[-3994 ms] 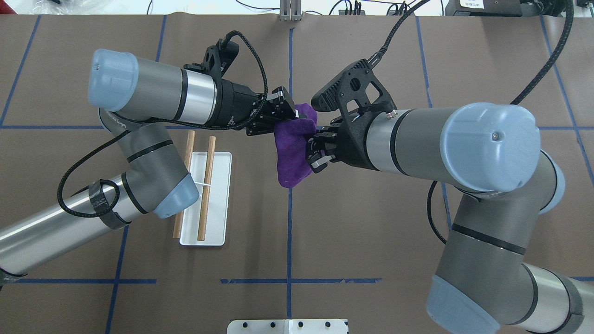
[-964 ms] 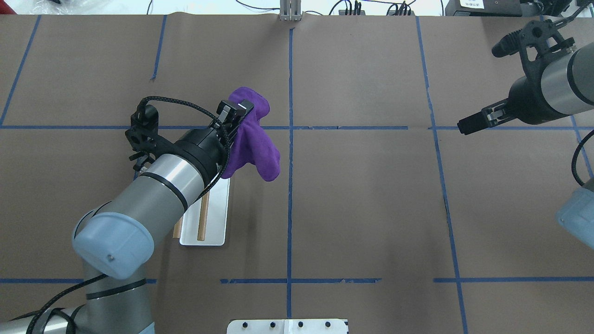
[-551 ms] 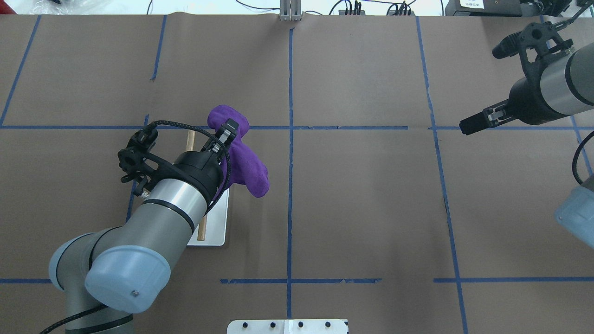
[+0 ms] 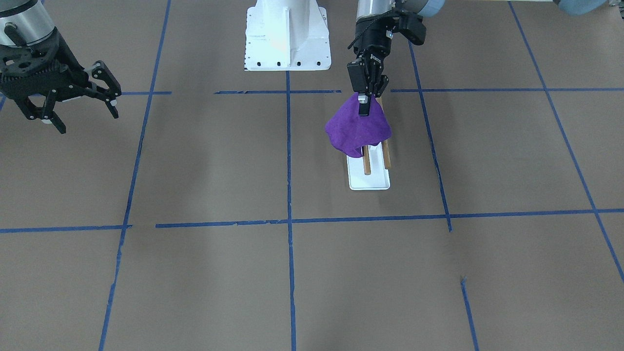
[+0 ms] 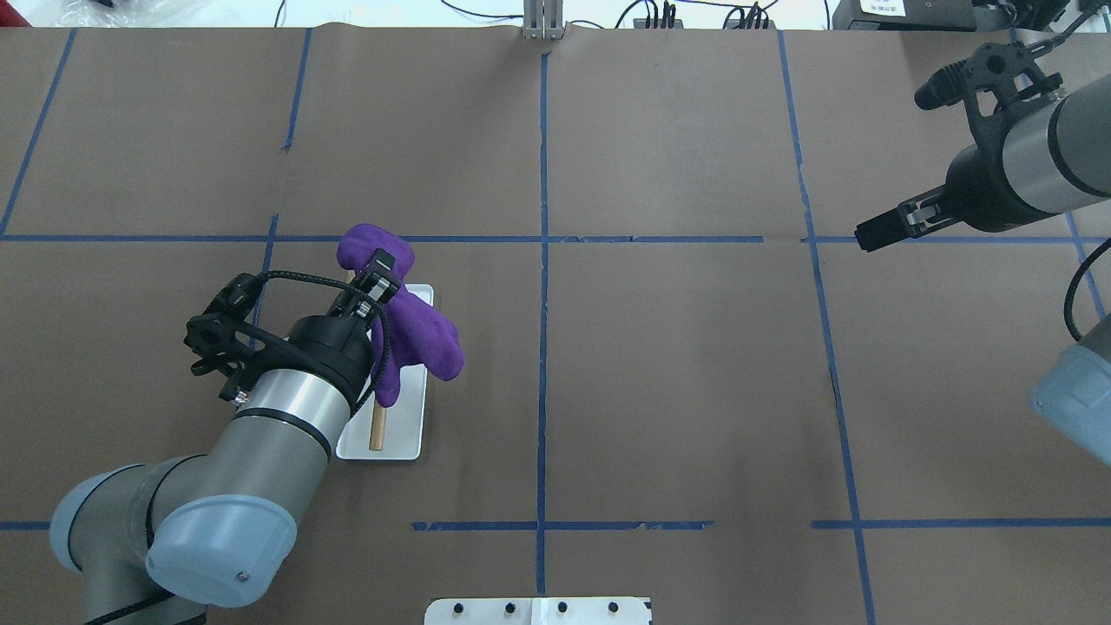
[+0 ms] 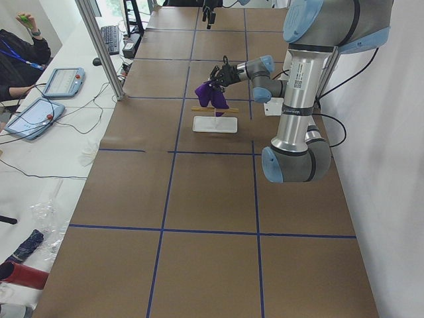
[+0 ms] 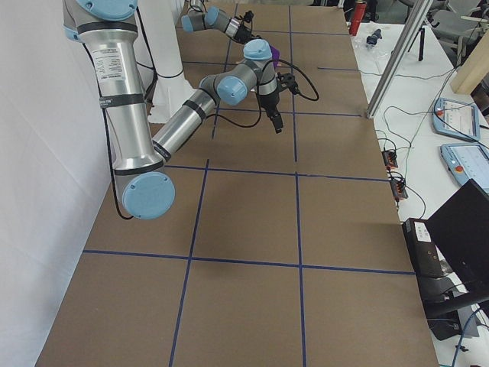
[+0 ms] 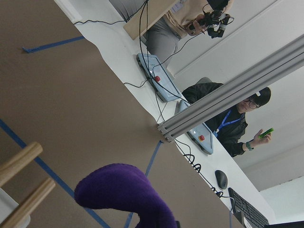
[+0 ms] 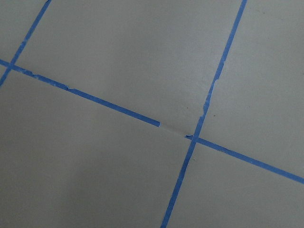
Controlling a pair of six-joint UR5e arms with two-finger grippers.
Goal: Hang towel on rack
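Left gripper [image 4: 363, 108]: clenched on the top of the towel, pointing forward and slightly down over the rack.
Towel [image 4: 357, 129]: purple and bunched. I see it hanging from that gripper, over the rack and hiding part of both rods. I cannot tell whether it rests on them.
Rack [image 4: 369, 183]: two wooden rods [image 4: 366, 165] above a flat white base, standing on the bench [image 4: 195, 282] on the robot's left half.
Right gripper [image 4: 87, 122]: released, with its jaws spread and nothing between them. It is well apart from the rack, over the bench's right side.
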